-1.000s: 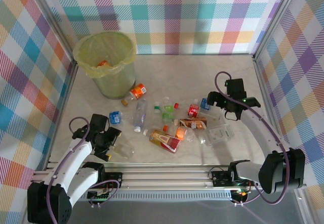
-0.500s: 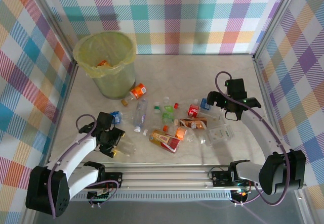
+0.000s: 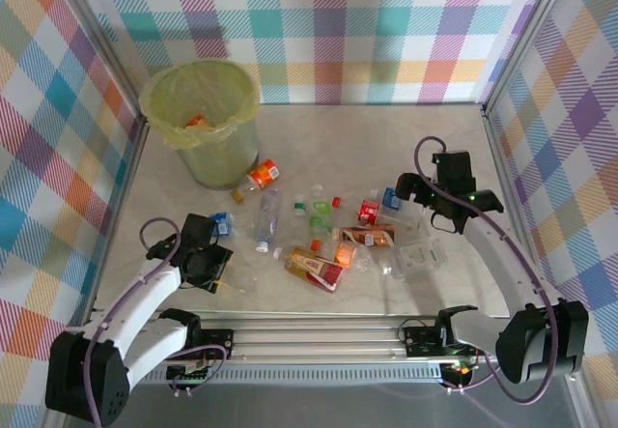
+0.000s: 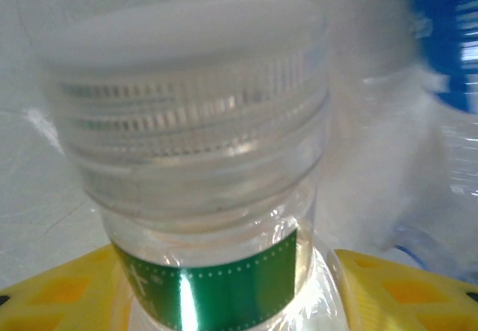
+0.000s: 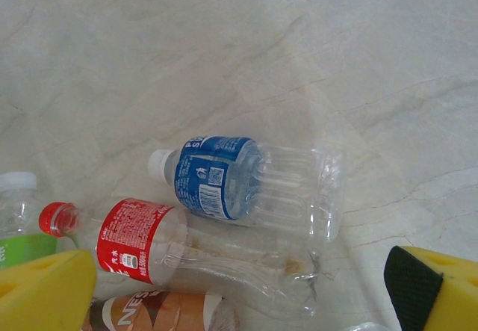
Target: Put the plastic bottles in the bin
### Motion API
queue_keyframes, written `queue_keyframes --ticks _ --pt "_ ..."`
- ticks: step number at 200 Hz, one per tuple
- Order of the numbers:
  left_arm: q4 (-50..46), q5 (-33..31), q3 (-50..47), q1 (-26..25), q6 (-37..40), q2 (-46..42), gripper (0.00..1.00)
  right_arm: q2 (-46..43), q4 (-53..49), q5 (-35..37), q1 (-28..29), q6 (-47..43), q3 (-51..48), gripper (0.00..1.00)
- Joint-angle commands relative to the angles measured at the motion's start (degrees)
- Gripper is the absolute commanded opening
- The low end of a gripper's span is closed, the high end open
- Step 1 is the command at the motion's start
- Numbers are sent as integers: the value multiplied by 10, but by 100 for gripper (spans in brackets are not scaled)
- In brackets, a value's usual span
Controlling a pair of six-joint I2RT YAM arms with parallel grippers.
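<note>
While plastic bottles (image 3: 314,268) litter the table (image 3: 386,148), the bin (image 3: 224,157) holds one.

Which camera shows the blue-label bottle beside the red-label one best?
Right wrist view: the blue-label bottle lies close and whole, cap and label clear. From the top external view it is a tiny blue speck.

Marble-look table (image 3: 386,148) with plaid walls (image 3: 367,32) on three sides. Metal posts (image 3: 526,56) stand at the corners, and a rail (image 3: 319,336) runs along the near edge. A clear flat piece (image 3: 417,254), possibly a tray, lies right of centre.
</note>
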Motion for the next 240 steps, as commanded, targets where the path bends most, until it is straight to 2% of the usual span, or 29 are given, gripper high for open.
queue_keyframes --ticks 1,55,100,145,180,240 --pt "-55 -50 46 -6 28 -38 51 -20 -5 4 2 5 -6 100" --pt "-98 -115 171 -6 127 -78 49 -16 -28 12 3 5 15 100" --pt "-78 -120 277 -6 211 -57 47 -19 -30 31 3 38 21 100" --pt "1 -132 399 -5 301 20 46 -20 -39 48 2 48 30 100" --pt "62 -131 507 1 366 113 44 -20 -61 45 2 60 42 100" --pt "91 -98 751 73 441 323 44 -27 -76 39 2 88 51 100"
